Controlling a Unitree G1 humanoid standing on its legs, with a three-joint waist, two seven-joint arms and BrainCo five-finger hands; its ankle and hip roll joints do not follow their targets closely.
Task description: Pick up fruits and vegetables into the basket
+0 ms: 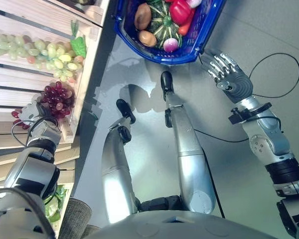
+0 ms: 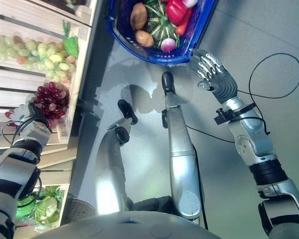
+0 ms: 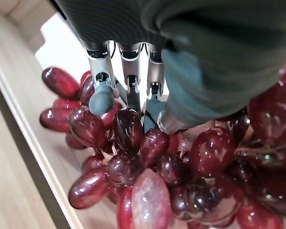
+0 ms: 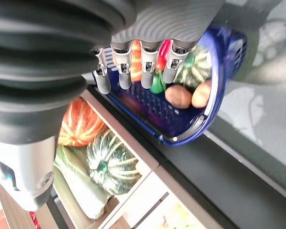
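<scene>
The wooden shelf point(image 1: 20, 74) carries the red grapes point(image 1: 57, 99). The blue basket point(image 1: 199, 37) sits on the floor. My left robot hand point(image 3: 133, 81) clamps the red grapes. My right robot hand point(image 1: 226, 72) hovers beside the basket, fingers relaxed.

Left hand point(image 3: 133, 90) fingers curled; right hand point(image 1: 230, 74) spread open

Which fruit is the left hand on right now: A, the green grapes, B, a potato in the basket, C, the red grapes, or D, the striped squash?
C: the left hand has its fingertips down among the red grapes on the wooden shelf, as the left wrist view shows.
</scene>
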